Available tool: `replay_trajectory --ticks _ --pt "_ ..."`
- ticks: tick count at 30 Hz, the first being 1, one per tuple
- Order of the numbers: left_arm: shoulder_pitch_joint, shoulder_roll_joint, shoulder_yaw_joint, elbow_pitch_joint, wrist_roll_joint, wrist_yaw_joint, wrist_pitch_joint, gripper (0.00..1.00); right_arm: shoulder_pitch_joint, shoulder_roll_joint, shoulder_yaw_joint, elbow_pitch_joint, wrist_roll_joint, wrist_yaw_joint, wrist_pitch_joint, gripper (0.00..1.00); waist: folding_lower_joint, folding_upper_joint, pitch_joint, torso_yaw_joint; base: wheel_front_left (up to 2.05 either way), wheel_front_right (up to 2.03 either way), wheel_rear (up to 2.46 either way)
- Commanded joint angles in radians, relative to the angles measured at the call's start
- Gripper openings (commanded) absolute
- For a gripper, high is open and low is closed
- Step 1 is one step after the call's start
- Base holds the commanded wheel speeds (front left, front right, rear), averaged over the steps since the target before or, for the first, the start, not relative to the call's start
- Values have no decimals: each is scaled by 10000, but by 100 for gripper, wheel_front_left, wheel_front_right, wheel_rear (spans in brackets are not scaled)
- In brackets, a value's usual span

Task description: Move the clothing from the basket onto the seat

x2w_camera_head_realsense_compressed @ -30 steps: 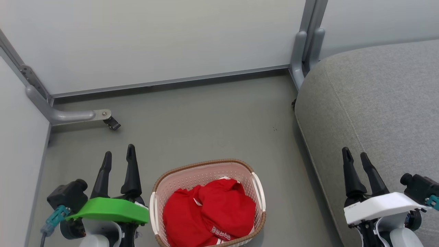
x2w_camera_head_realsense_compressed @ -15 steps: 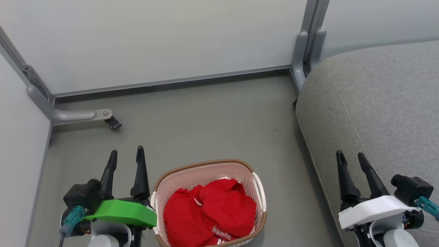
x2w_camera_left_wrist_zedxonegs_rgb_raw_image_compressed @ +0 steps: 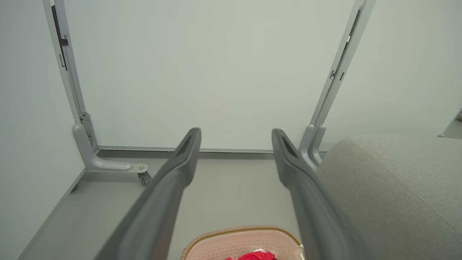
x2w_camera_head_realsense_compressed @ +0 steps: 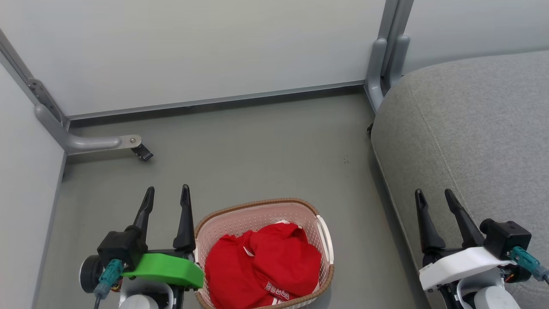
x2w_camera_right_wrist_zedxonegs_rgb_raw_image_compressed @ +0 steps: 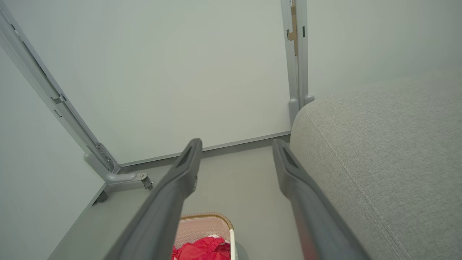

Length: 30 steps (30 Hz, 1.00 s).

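The clothing point(x2w_camera_head_realsense_compressed: 261, 266) lies in the basket point(x2w_camera_head_realsense_compressed: 257, 205), on the floor point(x2w_camera_head_realsense_compressed: 257, 150) by the seat's point(x2w_camera_head_realsense_compressed: 472, 128) edge. The left gripper point(x2w_camera_head_realsense_compressed: 167, 189) and right gripper point(x2w_camera_head_realsense_compressed: 433, 192) are empty, fingers spread. First step, I think: reach down and pinch the top cloth

Partitioned test bay: pale divider panels point(x2w_camera_head_realsense_compressed: 193, 51) on castor feet point(x2w_camera_head_realsense_compressed: 103, 143), grey floor point(x2w_camera_head_realsense_compressed: 257, 150), seat point(x2w_camera_head_realsense_compressed: 472, 128).

Floor point(x2w_camera_head_realsense_compressed: 257, 150) smooth, grey-green, a few dark specks. Pale grey partition panel point(x2w_camera_head_realsense_compressed: 206, 51) at back, side panel point(x2w_camera_head_realsense_compressed: 23, 180) on the left. Metal rail point(x2w_camera_head_realsense_compressed: 214, 102) along the back panel's base. Curved metal foot point(x2w_camera_head_realsense_compressed: 94, 143) in the left corner, black caster point(x2w_camera_head_realsense_compressed: 141, 152) at its tip. Twin grey posts point(x2w_camera_head_realsense_compressed: 386, 60) at right, the grey woven seat point(x2w_camera_head_realsense_compressed: 472, 128) just beside them. Light even, shadows soft.
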Motion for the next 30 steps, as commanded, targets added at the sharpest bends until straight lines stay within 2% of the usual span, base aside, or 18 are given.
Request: replay_trajectory --ticks 1,20,30 --pt "63 69 -38 -19 271 25 -80 100 22 -60 7 -35 -236 4 -98 100 0 0 -2 6 0 0 0" --pt "87 76 -327 6 1344 85 -445 100 106 -74 33 107 -1748 2 -453 100 0 0 44 132 0 0 0" --pt "162 77 -393 107 1377 5 -519 100 86 -77 67 315 -2015 2 -547 100 0 0 78 131 0 0 0"
